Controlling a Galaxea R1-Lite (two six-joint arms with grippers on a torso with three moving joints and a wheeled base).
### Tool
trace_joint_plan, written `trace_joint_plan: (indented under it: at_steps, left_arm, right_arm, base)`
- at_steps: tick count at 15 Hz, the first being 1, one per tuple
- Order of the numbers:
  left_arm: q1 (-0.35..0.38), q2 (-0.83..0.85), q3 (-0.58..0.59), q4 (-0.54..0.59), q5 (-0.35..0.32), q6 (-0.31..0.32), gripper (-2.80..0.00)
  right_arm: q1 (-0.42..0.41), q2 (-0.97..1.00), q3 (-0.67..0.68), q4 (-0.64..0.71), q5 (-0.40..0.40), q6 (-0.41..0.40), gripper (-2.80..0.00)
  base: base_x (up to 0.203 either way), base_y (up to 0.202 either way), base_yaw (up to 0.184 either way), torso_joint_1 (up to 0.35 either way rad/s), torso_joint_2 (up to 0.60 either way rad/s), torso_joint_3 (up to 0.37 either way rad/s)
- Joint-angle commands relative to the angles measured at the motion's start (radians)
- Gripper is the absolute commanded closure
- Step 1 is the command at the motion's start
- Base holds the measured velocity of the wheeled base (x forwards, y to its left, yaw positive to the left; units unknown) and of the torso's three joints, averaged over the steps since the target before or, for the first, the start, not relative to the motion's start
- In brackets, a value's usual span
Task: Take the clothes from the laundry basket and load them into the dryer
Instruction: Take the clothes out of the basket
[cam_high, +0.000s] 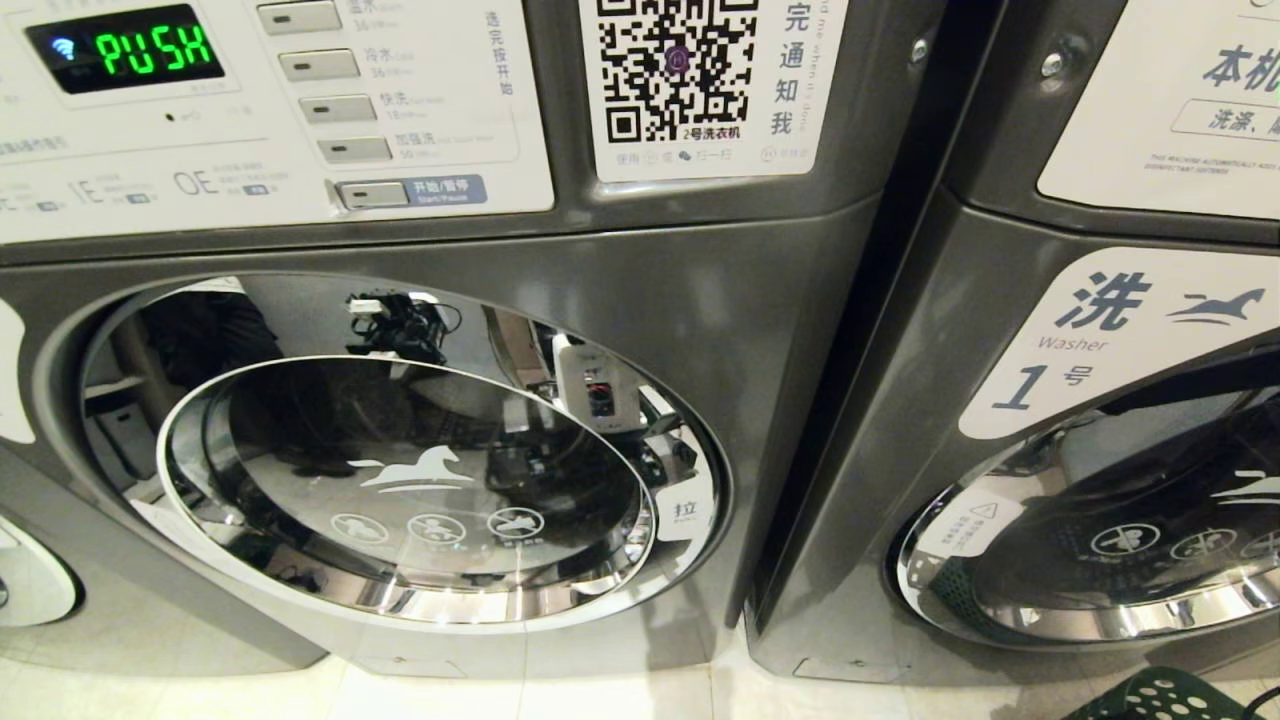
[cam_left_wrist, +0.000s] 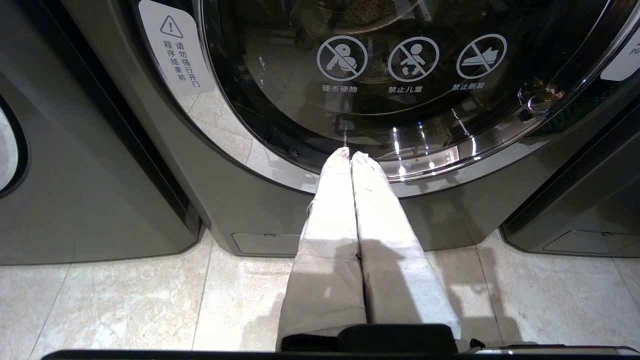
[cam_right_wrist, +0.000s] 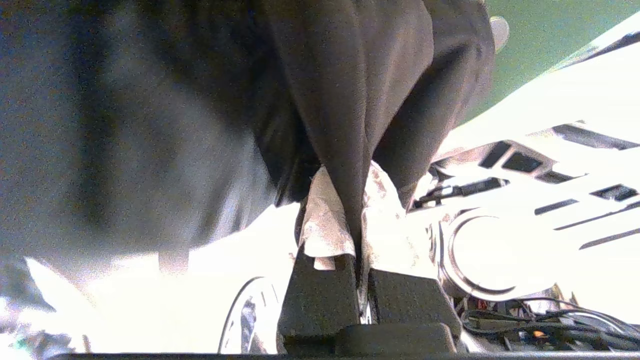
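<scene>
Dark fabric (cam_right_wrist: 350, 100) fills most of the right wrist view, and a fold of it is pinched between the right gripper (cam_right_wrist: 359, 220), whose cloth-covered fingers (cam_right_wrist: 325, 225) are pressed together on it. The garment hangs across the upper left and centre of that frame; a bright white perforated surface is seen at the right, but what it is cannot be told.

In the head view no arm is visible. The machine door (cam_high: 400, 490) at the lower left of the frame is closed, and the display (cam_high: 155, 48) at the upper left reads PUSH. A green laundry basket (cam_high: 1160, 695) shows only as a rim at the lower right corner.

In the left wrist view the left gripper (cam_left_wrist: 350, 157) is seen at the centre with its fingers closed on nothing, pointing at the lower edge of the round door glass (cam_left_wrist: 400, 75).

Several risks are judged from here. The grip is on a thin fold only, so the cloth could slip out when it is lifted. The door appears shut, so the garment cannot be loaded until it is opened. A hanging part could also be dragged on the floor (cam_left_wrist: 125, 300).
</scene>
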Motion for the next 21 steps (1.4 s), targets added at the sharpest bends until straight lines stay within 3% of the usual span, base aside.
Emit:
trace_joint_plan:
  at_steps: [1, 5, 11, 15, 21]
  left_arm:
    - [-0.001, 0.0, 0.0, 0.0, 0.0, 0.0, 0.0]
    - [0.0, 0.0, 0.0, 0.0, 0.0, 0.0, 0.0]
    - [0.0, 0.0, 0.0, 0.0, 0.0, 0.0, 0.0]
    - [0.0, 0.0, 0.0, 0.0, 0.0, 0.0, 0.0]
    - [0.0, 0.0, 0.0, 0.0, 0.0, 0.0, 0.0]
  right_arm:
    - [-0.018, -0.213, 0.041, 0.019, -0.01, -0.014, 0.0]
    - [-0.097, -0.522, 0.191, 0.042, -0.111, -0.152, 0.0]
    - [-0.249, -0.939, 0.293, 0.048, -0.305, -0.417, 0.0]
    - [-0.283, -1.134, 0.246, 0.044, -0.362, -0.456, 0.0]
    - [-0.291, -1.157, 0.192, 0.035, -0.358, -0.452, 0.0]
  base:
    - [0.0, 0.0, 0.0, 0.0, 0.0, 0.0]
    - [0.0, 0.0, 0.0, 0.0, 0.0, 0.0]
    - [0.0, 0.0, 0.0, 0.0, 0.0, 0.0]
    - [0.0, 0.0, 0.0, 0.0, 0.0, 0.0]
    - [0.0, 0.0, 0.0, 0.0, 0.0, 0.0]
